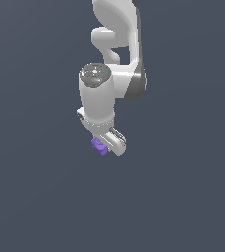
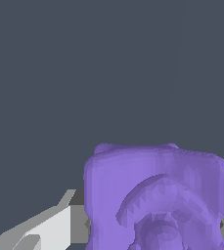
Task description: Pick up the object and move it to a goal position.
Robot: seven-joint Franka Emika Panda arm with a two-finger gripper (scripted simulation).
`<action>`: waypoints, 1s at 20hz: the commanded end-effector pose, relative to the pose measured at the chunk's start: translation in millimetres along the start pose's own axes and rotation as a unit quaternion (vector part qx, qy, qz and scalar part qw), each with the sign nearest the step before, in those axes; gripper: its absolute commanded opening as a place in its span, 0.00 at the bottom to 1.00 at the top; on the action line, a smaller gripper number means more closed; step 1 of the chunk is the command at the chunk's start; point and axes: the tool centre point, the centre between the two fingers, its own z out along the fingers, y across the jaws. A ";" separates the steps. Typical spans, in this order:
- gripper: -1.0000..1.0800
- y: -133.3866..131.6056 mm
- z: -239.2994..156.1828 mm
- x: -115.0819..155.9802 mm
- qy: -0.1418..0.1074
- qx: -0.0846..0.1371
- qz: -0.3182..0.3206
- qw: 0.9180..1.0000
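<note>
One purple object [image 1: 99,144], lumpy with a raised knob, sits at your gripper [image 1: 105,146], on its side toward the exterior view's left. Jaws clenched on it. White arm [image 1: 115,44] rises above; plain grey surface [image 1: 35,197] all around you.

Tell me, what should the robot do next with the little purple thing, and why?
Probably carry it gently toward the goal, staying closed. The purple piece sits at the gripper and fills the wrist view close up, so it looks held. No goal marker shows.
</note>
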 end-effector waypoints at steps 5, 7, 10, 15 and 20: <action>0.00 17.2 -78.1 13.0 0.000 0.000 0.000 1.000; 0.00 22.1 -101.6 17.2 0.000 0.000 0.000 1.000; 0.00 29.1 -136.1 23.4 0.000 0.000 0.000 1.000; 0.00 38.7 -188.5 33.1 0.000 0.000 0.000 1.000; 0.00 45.2 -225.6 40.9 0.001 0.000 0.000 1.000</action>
